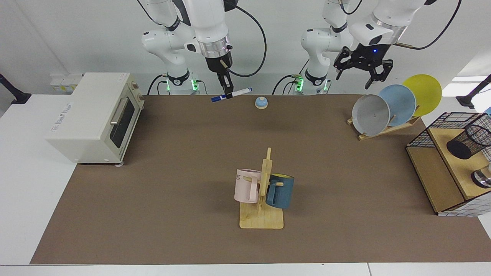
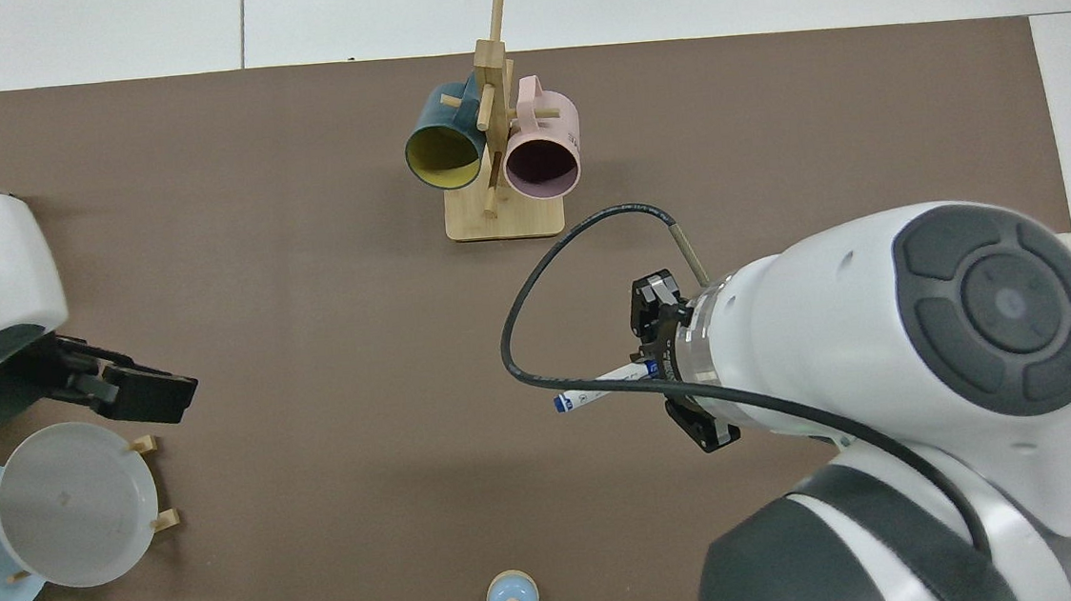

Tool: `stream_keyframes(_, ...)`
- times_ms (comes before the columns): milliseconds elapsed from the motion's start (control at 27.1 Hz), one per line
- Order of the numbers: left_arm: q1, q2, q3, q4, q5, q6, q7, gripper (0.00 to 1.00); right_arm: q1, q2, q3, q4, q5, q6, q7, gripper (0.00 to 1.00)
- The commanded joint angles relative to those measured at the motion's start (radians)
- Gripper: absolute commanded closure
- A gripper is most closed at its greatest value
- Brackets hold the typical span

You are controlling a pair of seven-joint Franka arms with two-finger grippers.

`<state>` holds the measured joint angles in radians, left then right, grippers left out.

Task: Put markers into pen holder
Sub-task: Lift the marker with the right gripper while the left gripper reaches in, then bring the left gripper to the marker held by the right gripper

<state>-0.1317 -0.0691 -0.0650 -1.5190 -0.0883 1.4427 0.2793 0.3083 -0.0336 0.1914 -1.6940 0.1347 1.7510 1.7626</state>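
Note:
The marker (image 1: 231, 94), white with blue ends, hangs level in the air at the table's far side, and my right gripper (image 1: 228, 93) is shut on it near its middle. From above the marker (image 2: 595, 392) pokes out from under that arm. The pen holder (image 1: 468, 141), a black mesh cup, lies tilted on the wooden shelf at the right edge of the facing view. My left gripper (image 1: 363, 73) hangs open high above the plate rack, far from both. Its dark fingers (image 2: 137, 394) show at the left of the top view.
A wooden mug tree (image 1: 262, 199) with pink and blue mugs stands mid-table. A plate rack (image 1: 383, 128) holds three plates. A small blue bell (image 1: 261, 102) sits near the marker. A white toaster oven (image 1: 96, 117) and a wire-grid shelf frame (image 1: 441, 130) flank the table.

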Motion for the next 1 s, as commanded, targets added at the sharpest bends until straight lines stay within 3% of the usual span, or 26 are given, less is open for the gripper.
stream_keyframes(0, -0.052, -0.029, 0.014, -0.044, -0.089, 0.060, 0.121, 0.00, -0.001, 0.001, 0.000, 0.010, 0.023, 0.016, 0.057, 1.00)
stream_keyframes(222, -0.131, -0.029, -0.001, -0.059, -0.120, 0.194, 0.225, 0.01, 0.000, -0.005, 0.002, 0.010, 0.071, 0.036, 0.107, 1.00)
stream_keyframes(443, -0.154, -0.025, -0.004, -0.069, -0.180, 0.235, 0.412, 0.01, -0.001, -0.008, 0.011, 0.007, 0.135, 0.082, 0.179, 1.00)
stream_keyframes(775, -0.236, 0.006, -0.061, -0.104, -0.208, 0.355, 0.419, 0.06, 0.032, -0.006, 0.014, -0.003, 0.143, 0.097, 0.192, 1.00)
stream_keyframes(960, -0.241, 0.011, -0.065, -0.115, -0.209, 0.383, 0.428, 0.08, 0.034, -0.006, 0.014, -0.003, 0.141, 0.097, 0.192, 1.00)
